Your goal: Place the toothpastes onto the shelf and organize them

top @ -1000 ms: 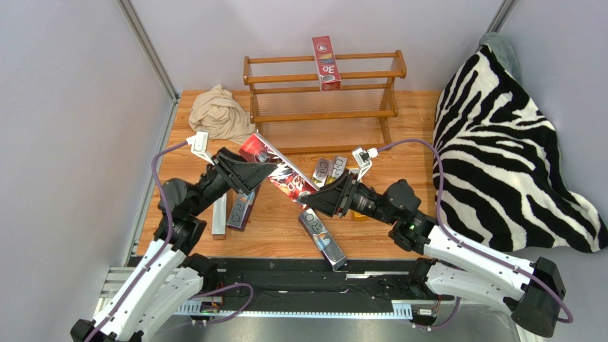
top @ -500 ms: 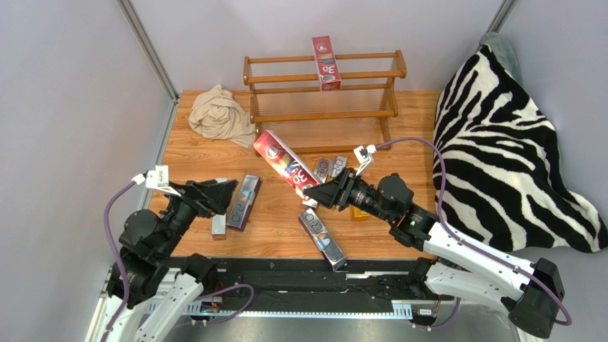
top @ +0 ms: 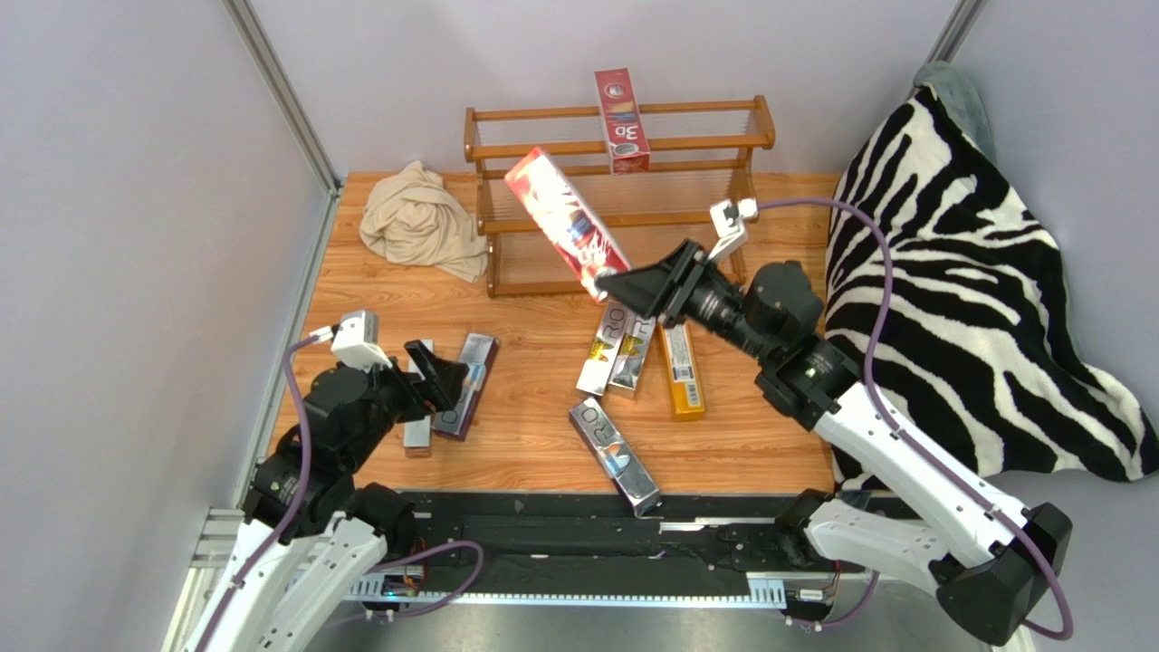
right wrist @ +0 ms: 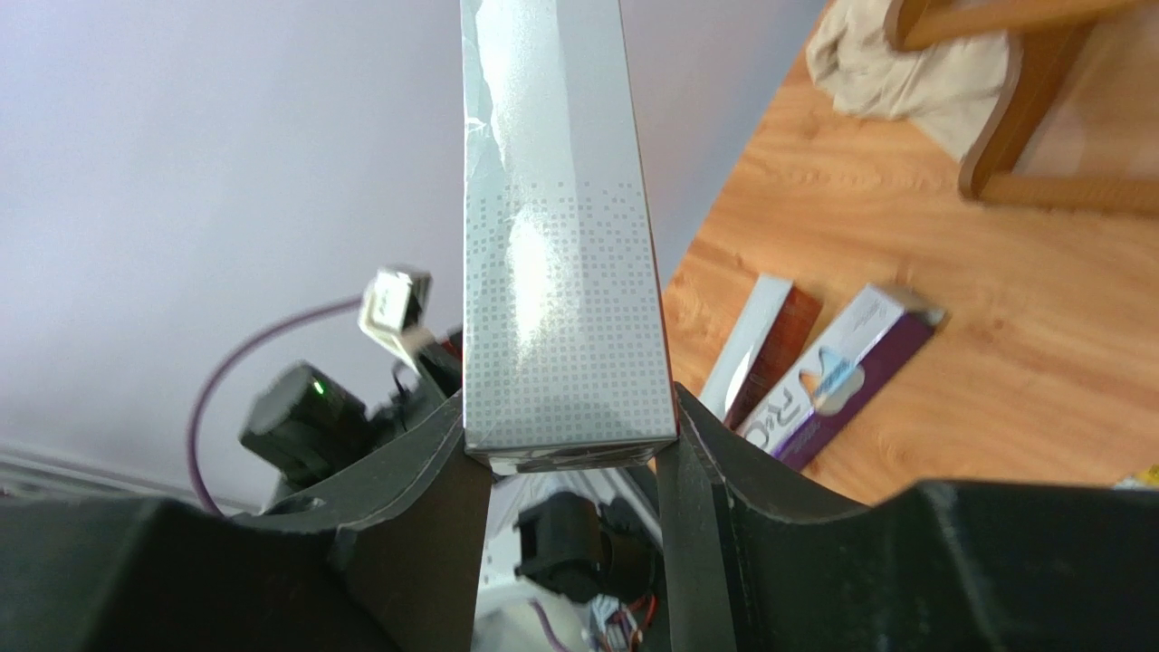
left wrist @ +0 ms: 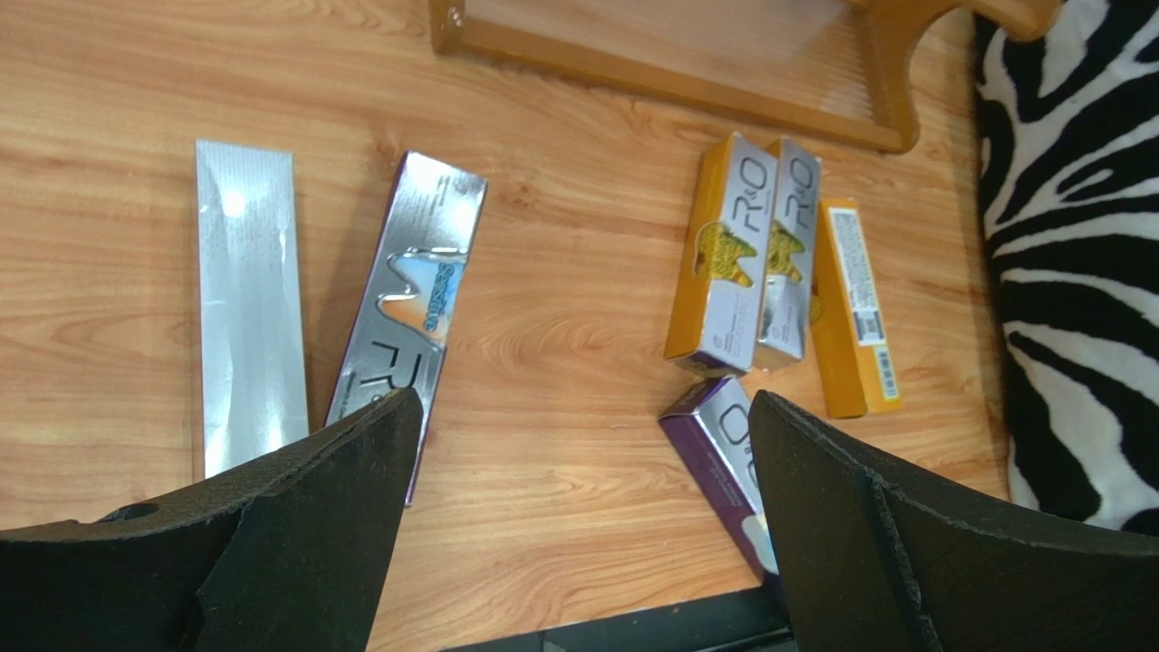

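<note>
The red carton (top: 565,222) is no longer low over the middle of the counter (top: 531,435). A second ago both arms were at it, the left already open. Now the right fingers (top: 626,288) carry it alone, raised and swung toward the shelf (top: 680,141). They are closed on its lower end, and the wrist view shows its silver side pinched squarely between them. From above, the carton slants up and left, with its free end in front of the shelf's left half near the middle rails. Whether it touches a rail I cannot tell.

The left fingers (top: 435,370) have drawn back to the near left and stand wide apart, holding nothing. Below them a plain silver carton (left wrist: 245,306) and a purple-silver one (left wrist: 408,292) lie side by side.

The handover looks finished, and this reads as the carry to the shelf. Only one other red carton (top: 622,120) is on the shelf, standing at the top rails. Six lie on the counter: the two at the left, a touching pair marked R&O (left wrist: 721,258), an orange one (left wrist: 854,306) just beside them, and a purple one (top: 615,455) near the front edge. The task is at an early stage. The next move probably calls for setting the carton so that it rests on the slats and does not slip between the rails.
</note>
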Tool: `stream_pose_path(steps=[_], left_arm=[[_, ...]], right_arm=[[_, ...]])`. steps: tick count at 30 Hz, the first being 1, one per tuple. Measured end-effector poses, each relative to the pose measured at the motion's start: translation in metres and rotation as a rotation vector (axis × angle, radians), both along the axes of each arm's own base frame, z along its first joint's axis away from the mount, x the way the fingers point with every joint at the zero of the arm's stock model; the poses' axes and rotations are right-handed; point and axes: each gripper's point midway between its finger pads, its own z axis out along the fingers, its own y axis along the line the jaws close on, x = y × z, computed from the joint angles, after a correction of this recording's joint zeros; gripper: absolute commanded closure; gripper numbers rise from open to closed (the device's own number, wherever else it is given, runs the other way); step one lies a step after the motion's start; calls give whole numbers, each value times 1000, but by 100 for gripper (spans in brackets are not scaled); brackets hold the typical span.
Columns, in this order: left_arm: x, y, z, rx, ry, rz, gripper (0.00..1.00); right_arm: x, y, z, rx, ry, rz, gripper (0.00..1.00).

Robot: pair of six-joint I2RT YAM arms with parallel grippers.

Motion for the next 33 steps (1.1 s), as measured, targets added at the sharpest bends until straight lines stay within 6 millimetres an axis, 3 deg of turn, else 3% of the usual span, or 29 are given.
stream_pose_path(steps=[8, 15, 19, 25, 29, 33], left_arm=[[1, -2, -39, 31, 92, -4, 1], [4, -6, -38, 14, 86, -12, 2], [5, -8, -48, 13, 99, -16, 4], [4, -12, -58, 14, 134, -31, 5], [3, -14, -59, 6, 139, -39, 5], [2, -17, -60, -8, 136, -55, 5]], right_arm=[[69, -40, 43, 51, 1, -113, 88], [126, -81, 42, 97, 99, -210, 89], [157, -104, 46, 113, 122, -279, 92], [190, -119, 56, 137, 137, -328, 94], [211, -124, 45, 155, 181, -340, 95], [235, -130, 20, 175, 261, -359, 96]])
